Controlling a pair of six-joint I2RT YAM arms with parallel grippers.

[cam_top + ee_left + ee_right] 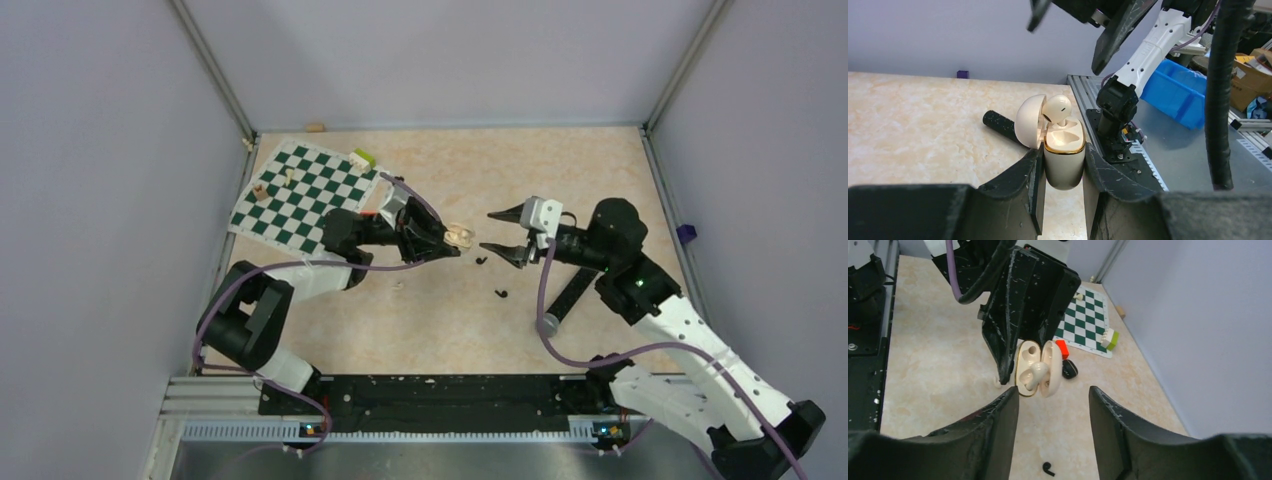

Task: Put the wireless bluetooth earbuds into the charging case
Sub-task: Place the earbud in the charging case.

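Left hand pinches the open cream charging case, with one earbud standing in its socket. Right hand is spread, facing it. Only the right wrist view shows a black pill-shaped case by the red block behind the left hand.

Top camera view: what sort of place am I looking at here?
Probably a robotics test lab. A left arm and right arm are bolted to a walled table that has a chessboard mat on it, and a blue storage bin sits beside the rig.
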